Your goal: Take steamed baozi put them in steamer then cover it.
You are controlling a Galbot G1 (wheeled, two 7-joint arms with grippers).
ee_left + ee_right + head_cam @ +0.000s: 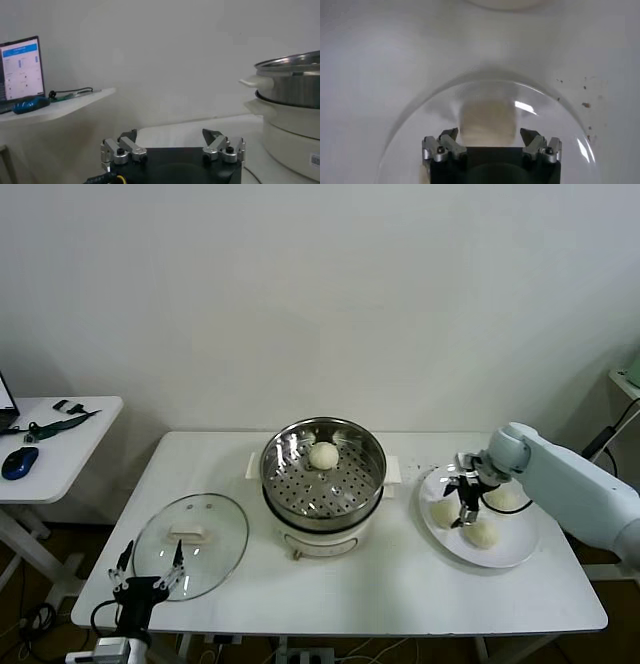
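My steamer (322,484) stands open at the middle of the white table (500,604), and one baozi (323,455) sits on its perforated tray toward the far side. To the right of it lies a flat white plate (510,552) carrying three more baozi: one at the left (442,511), one at the near side (483,532), one at the far right (504,498), partly hidden behind my arm. My right gripper (466,506) hangs over that plate with its fingers spread wide, just above and between the left and near buns, holding nothing.

The cover (190,545) lies flat on the near left part of the table, its white bar handle (193,534) up, well apart from the steamer. My left gripper (148,568) waits at the near edge of that lid, fingers also spread and empty.

A small side table (60,446) stands at the far left with a blue mouse (19,462) on it.

The left wrist view alone shows the steamer's steel wall and white base from the side (292,110), and a lit laptop screen (20,67) on the side table. The right wrist view looks straight down on the plate rim (420,107) and a blurred bun (487,120) between my spread fingers (445,145).
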